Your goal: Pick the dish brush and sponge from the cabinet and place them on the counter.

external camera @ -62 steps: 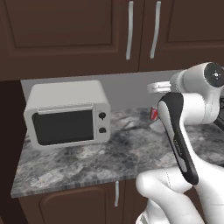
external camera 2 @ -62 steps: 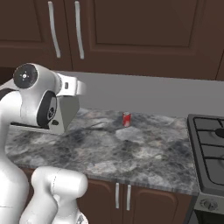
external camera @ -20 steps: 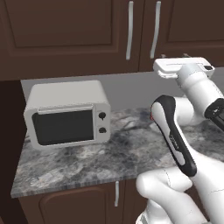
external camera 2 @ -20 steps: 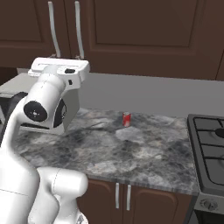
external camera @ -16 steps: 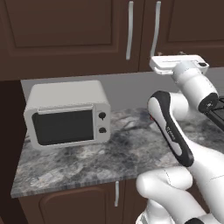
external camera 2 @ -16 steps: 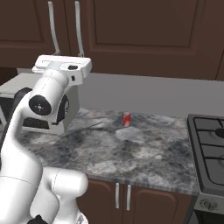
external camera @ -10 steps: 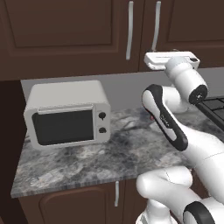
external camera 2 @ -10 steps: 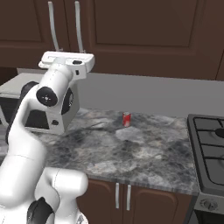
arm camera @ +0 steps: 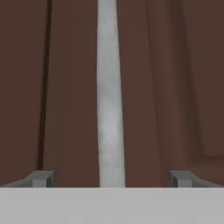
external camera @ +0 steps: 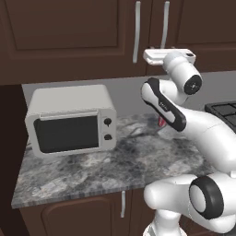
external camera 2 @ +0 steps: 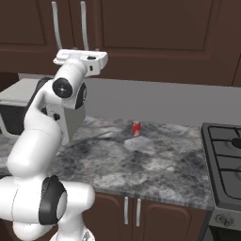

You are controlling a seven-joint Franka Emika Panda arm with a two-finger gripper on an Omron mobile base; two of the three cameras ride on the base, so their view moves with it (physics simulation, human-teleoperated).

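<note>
**Silver handle lined up between the open tool's tips**

Dark brown cabinet (external camera: 69,37) doors are shut, so the sponge and dish brush, presumably on the shelf behind them, cannot be seen, and the step in hand is opening a door. The tool (arm camera: 111,178) is raised to the wall cabinet with its tips spread as wide as they go and nothing between them but air. In the hand view the right door's handle (arm camera: 109,92) runs as a pale vertical bar just left of centre between the 2 tips, with the seam between the doors a dark line further left.

To do this well, the tool should ease straight forward until the bar sits fully between the tips, nudging slightly so it is centred, then close firmly before pulling. The pull should follow the door's arc, hinge on the far side from the handle, not a straight tug. The grip sits low on the bar, which is probably fine for leverage.

Below, the grey stone tabletop (external camera: 138,161) carries a microwave (external camera: 71,120) and a small red can (external camera 2: 136,128), with bare room between them for setting things down.

Compared with 3 seconds ago, the arm has swung up from near the tabletop to handle height, and over the last second has crept closer to the doors.
</note>
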